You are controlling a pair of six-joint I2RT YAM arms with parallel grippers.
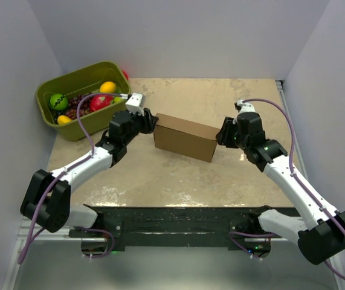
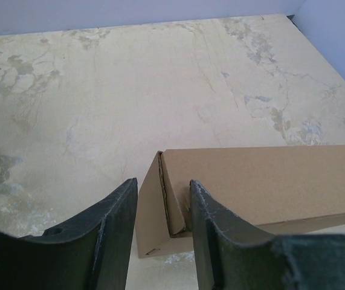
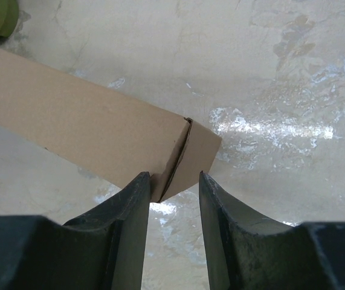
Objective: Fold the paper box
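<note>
closed box (image 1: 185, 136) mid-table (image 1: 160, 181), long axis far-left to near-right. left tool (image 1: 150, 121) and right tool (image 1: 221, 135) straddle its ends; can't tell if clamped.

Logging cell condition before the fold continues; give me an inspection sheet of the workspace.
Surface: beige marbled table, no spills seen.
Job's things: box closed up, mid-table, end seam slightly gaping.
Clutter: green bin of fruit, far left corner.
Grippers: left gripper straddles box's left end, grip unclear; right gripper open at its right end.
Cables: purple cables run along both arms, clear of the box.
Surroundings: plain walls on three sides.
</note>
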